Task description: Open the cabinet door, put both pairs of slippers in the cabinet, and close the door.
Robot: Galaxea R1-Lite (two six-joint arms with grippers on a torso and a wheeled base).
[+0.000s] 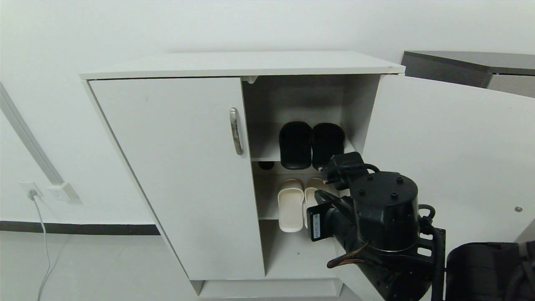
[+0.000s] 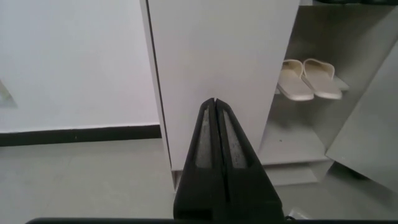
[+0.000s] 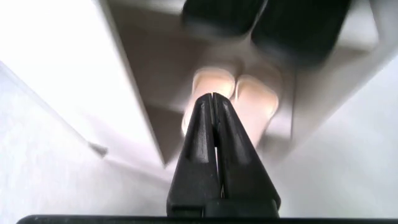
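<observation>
The white cabinet [image 1: 238,65] has its right door [image 1: 451,159] swung wide open and its left door [image 1: 175,167] closed. A black pair of slippers [image 1: 311,144] sits on the upper shelf. A cream pair [image 1: 291,203] lies on the shelf below, also seen as cream slippers [image 2: 309,78] and cream slippers [image 3: 239,96]. My right arm [image 1: 376,209] stands just in front of the open compartment. Its gripper [image 3: 213,98] is shut on nothing, a little short of the cream pair. My left gripper [image 2: 214,102] is shut and empty, low before the closed left door [image 2: 217,56].
A metal handle [image 1: 236,131] runs along the closed door's inner edge. The open door [image 2: 367,143] stands close beside my right arm. A wall socket with a hanging cable [image 1: 31,194] is at the left, a grey unit [image 1: 472,67] behind the cabinet at the right.
</observation>
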